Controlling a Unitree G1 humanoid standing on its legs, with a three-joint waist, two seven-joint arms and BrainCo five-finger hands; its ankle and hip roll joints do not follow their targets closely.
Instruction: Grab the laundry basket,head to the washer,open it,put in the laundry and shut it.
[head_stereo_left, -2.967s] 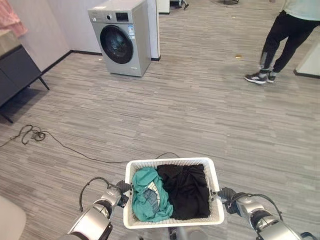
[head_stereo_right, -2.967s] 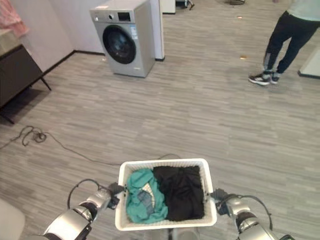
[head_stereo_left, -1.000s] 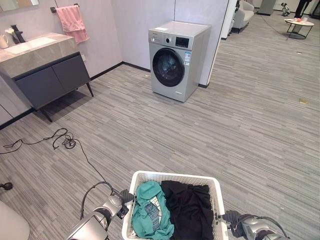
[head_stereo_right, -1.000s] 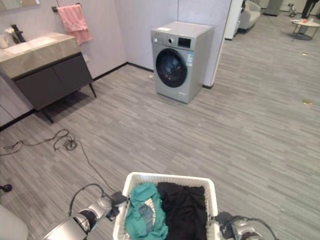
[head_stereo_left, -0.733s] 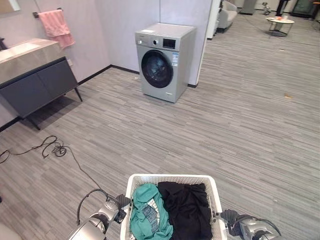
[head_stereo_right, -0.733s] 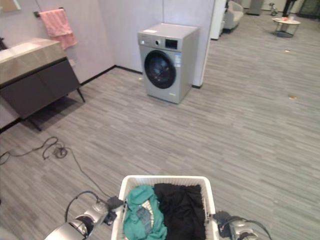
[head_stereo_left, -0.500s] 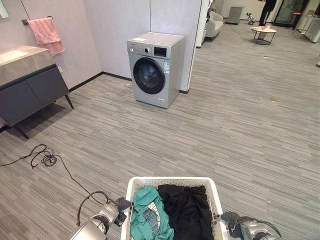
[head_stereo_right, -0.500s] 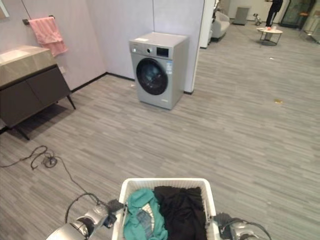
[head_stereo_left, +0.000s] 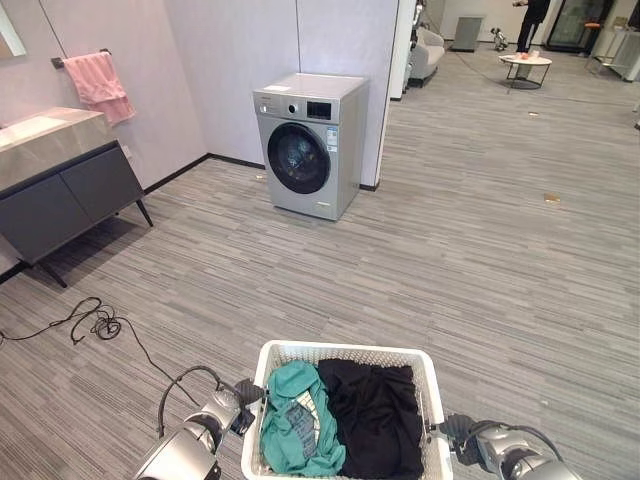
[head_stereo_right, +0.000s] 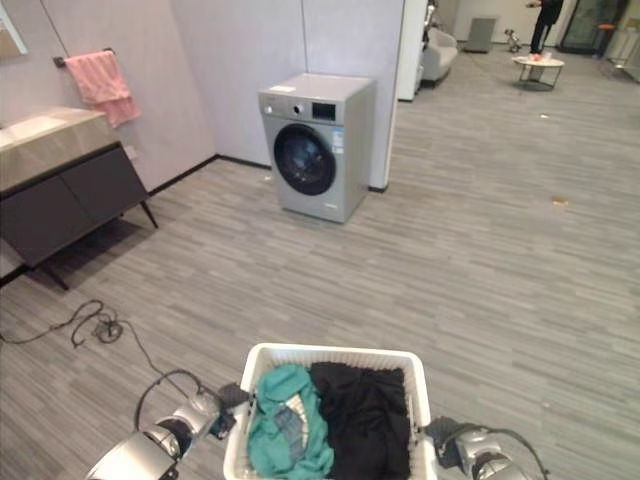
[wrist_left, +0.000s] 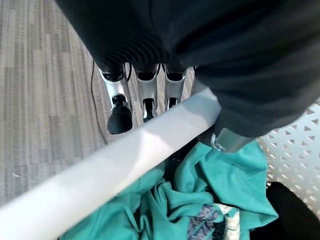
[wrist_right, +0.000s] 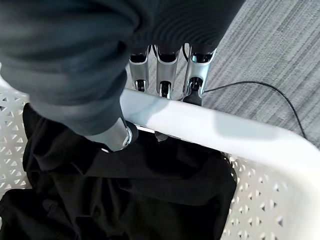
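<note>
Gripping opposite rims, the left hand (wrist_left: 145, 92) and right hand (wrist_right: 165, 75) are curled around the white laundry basket (head_stereo_left: 345, 353) at bottom centre; the washer (head_stereo_left: 308, 143) stands closed, upper centre.

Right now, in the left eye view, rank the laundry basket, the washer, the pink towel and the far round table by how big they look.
1. laundry basket, though it is nearest the camera
2. washer
3. pink towel
4. round table, farthest away
</note>
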